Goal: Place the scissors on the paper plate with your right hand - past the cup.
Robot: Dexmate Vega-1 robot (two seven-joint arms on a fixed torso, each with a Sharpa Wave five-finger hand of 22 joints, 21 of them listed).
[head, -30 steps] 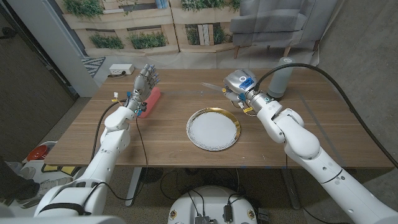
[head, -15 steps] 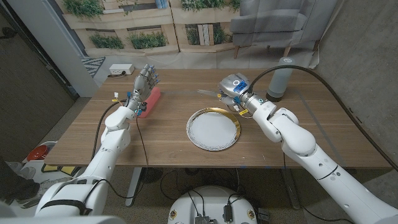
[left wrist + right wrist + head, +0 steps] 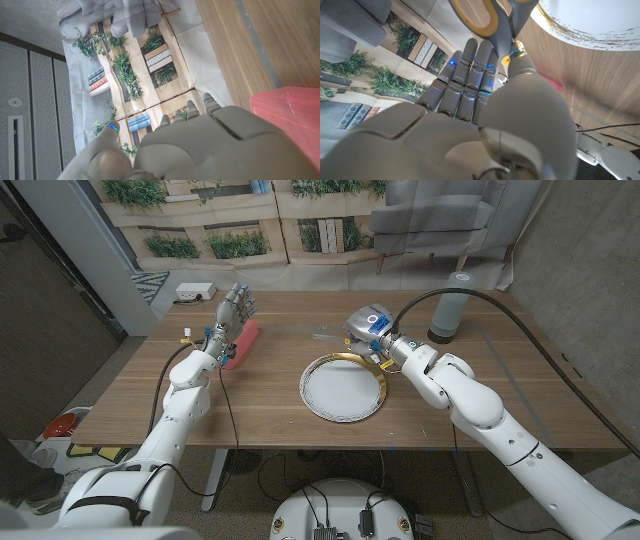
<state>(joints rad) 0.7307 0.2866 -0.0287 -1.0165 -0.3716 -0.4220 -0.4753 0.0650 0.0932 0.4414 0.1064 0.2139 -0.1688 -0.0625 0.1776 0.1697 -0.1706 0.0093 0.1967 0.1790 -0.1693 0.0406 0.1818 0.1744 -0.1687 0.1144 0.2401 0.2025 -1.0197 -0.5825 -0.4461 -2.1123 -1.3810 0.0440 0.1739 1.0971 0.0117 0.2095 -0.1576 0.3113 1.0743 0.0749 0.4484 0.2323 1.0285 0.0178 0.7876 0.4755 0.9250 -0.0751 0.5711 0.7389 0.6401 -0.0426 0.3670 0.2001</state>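
The scissors (image 3: pixel 327 334) have yellow and grey handles (image 3: pixel 491 18), and my right hand (image 3: pixel 367 327) holds them by those handles. Their blades point toward my left, just above the far rim of the paper plate. The white paper plate (image 3: pixel 343 390) with a gold rim lies at the table's middle, and its edge (image 3: pixel 590 22) shows in the right wrist view. A tall grey cup (image 3: pixel 450 304) stands behind and to the right of my right hand (image 3: pixel 485 105). My left hand (image 3: pixel 232 313) stands upright with fingers apart, holding nothing, beside a pink object (image 3: pixel 243 343).
The pink object (image 3: pixel 290 117) lies close against my left hand (image 3: pixel 200 145) at the table's back left. A white power strip (image 3: pixel 194 292) sits on the table at its far left corner. Bare wood runs along the table's front (image 3: pixel 400 435).
My right hand has carried the scissors leftward and nearer, away from the cup to the plate's far rim. The left hand has stayed where it was.
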